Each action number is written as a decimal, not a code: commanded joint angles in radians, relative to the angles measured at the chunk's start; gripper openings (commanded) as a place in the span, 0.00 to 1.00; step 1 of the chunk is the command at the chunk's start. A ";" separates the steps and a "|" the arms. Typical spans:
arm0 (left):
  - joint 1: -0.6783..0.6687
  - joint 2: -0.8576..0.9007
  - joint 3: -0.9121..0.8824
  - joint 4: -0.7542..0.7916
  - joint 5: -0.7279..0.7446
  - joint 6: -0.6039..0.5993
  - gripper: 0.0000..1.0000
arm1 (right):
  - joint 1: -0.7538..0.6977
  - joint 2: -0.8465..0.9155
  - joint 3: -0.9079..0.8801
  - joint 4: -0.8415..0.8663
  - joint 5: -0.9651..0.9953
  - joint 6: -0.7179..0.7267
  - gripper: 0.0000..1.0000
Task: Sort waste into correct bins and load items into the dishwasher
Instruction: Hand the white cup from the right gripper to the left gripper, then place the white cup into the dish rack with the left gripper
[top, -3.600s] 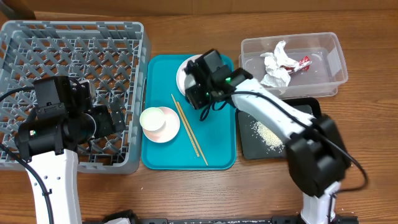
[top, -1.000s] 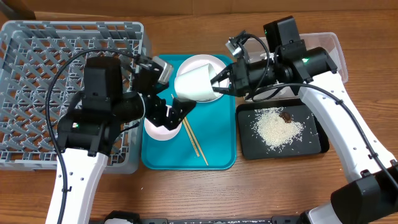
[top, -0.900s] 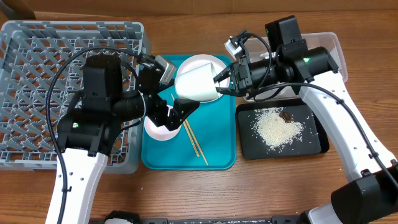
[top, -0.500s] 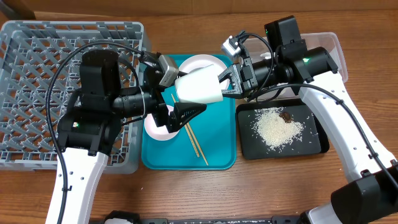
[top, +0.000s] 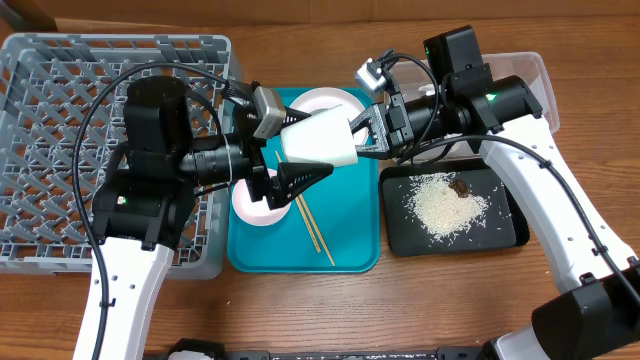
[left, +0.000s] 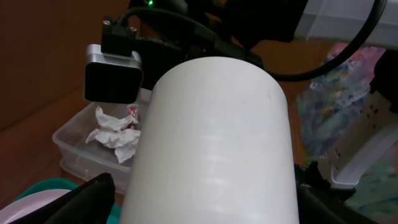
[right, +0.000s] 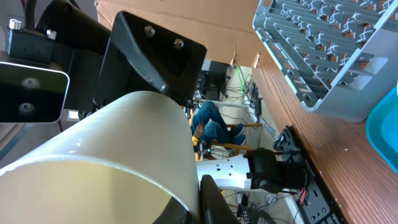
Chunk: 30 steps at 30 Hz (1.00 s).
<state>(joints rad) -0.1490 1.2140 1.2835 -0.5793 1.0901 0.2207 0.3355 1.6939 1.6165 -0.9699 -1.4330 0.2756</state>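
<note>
Two grippers meet on one cup, which sits between the wide-spread jaws of the left gripper without visible contact, rim pinched in the clamped right gripper; advice: left closes squarely on the sides before right releases.

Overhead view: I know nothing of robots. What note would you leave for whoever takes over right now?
Right gripper: shut on the rim of the pale round cup, held in the air.
Left gripper: open, astride the cup.
Done: crumpled white napkin and red wrapper in clear plastic tub; white rice in black tray.
Left: cup, round white plate, pink saucer, wooden chopsticks on the teal tray, into grey lattice dish rack.
</note>
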 joint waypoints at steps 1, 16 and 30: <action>0.006 0.009 0.007 0.005 0.027 0.019 0.84 | 0.005 0.006 0.007 0.002 -0.015 -0.014 0.04; 0.007 0.009 0.007 0.008 -0.089 0.009 0.61 | 0.005 0.006 0.007 -0.014 0.110 -0.014 0.18; 0.249 0.007 0.007 -0.198 -0.238 0.008 0.58 | -0.108 0.004 0.007 -0.161 0.826 -0.007 0.43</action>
<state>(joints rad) 0.0345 1.2140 1.2839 -0.7330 0.9478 0.2199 0.2726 1.6939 1.6165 -1.1049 -0.8886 0.2687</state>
